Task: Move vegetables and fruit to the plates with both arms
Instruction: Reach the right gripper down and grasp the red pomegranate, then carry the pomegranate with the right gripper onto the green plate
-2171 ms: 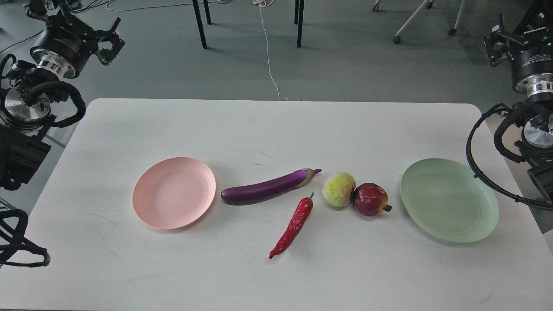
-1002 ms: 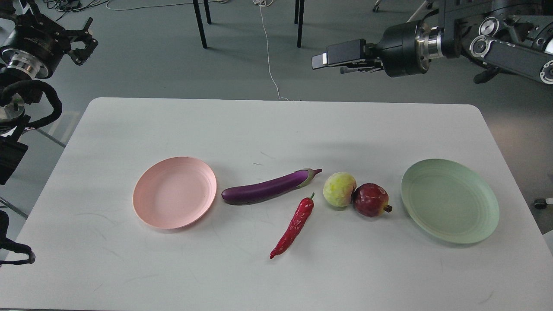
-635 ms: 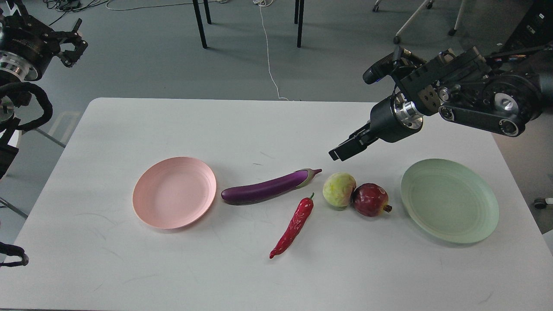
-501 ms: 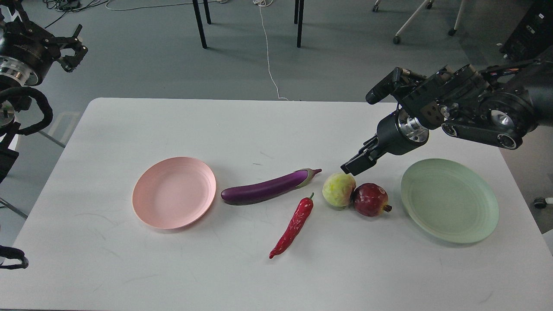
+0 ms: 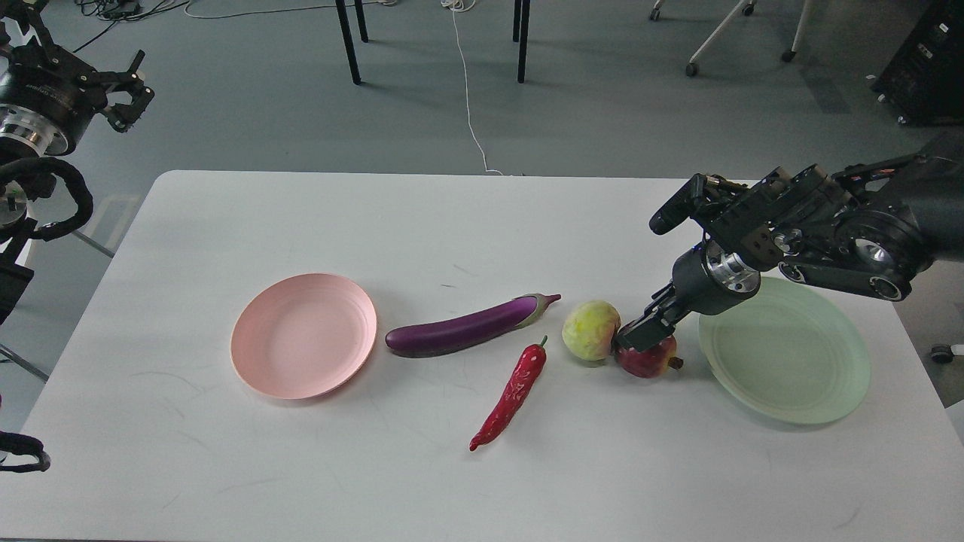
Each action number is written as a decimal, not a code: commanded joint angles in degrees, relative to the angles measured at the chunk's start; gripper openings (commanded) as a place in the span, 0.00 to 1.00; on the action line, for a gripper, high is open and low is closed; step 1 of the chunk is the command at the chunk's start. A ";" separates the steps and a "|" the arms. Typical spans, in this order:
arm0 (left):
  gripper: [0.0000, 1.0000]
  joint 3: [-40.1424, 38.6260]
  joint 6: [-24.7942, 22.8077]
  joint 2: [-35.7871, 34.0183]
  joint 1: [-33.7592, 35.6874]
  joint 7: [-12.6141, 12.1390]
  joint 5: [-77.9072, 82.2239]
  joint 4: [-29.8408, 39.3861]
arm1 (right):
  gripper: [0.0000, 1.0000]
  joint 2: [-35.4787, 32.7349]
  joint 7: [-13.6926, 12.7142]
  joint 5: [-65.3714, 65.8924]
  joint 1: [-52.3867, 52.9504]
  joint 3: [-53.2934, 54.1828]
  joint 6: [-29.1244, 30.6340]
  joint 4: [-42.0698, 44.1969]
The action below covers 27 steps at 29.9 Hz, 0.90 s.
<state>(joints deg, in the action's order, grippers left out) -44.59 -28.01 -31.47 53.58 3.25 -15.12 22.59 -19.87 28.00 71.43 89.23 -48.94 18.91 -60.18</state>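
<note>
A purple eggplant (image 5: 459, 331) lies mid-table, with a red chili pepper (image 5: 512, 395) in front of it. A yellow-green fruit (image 5: 590, 330) touches a dark red pomegranate (image 5: 649, 360) on its right. The pink plate (image 5: 303, 335) at the left and the green plate (image 5: 791, 361) at the right hold nothing. My right gripper (image 5: 639, 335) points down-left and rests over the top of the pomegranate, hiding its upper part. Its fingers show as one dark block. My left gripper (image 5: 129, 83) is off the table at the far left, raised, with its fingers apart and nothing in them.
The white table (image 5: 452, 226) has rounded corners. My right arm (image 5: 813, 241) hangs over the green plate's far edge. Beyond the table are black furniture legs (image 5: 348, 41), a white cable (image 5: 468, 90) on the grey floor and a black box (image 5: 922, 60).
</note>
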 commanded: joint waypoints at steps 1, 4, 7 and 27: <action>0.98 -0.06 0.01 0.00 -0.49 0.00 0.00 0.00 | 0.98 0.44 0.00 1.42 -1.95 -0.10 -1.07 0.68; 0.98 -0.06 0.01 -0.08 -0.49 0.00 0.00 0.00 | 0.97 0.44 0.00 1.34 -3.00 -0.10 -1.15 1.21; 0.98 -0.06 0.01 -0.17 -0.49 0.00 0.09 0.00 | 0.95 0.36 0.00 1.34 -4.06 -0.10 -2.99 1.56; 0.98 -0.06 0.01 -1.57 -0.58 0.00 0.26 0.00 | 0.68 -9.47 0.00 2.30 4.45 -0.28 -9.07 -6.60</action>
<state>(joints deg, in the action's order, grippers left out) -44.65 -28.00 -32.16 53.09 3.25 -14.87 22.58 -24.99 28.01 73.25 89.68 -49.13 9.51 -63.40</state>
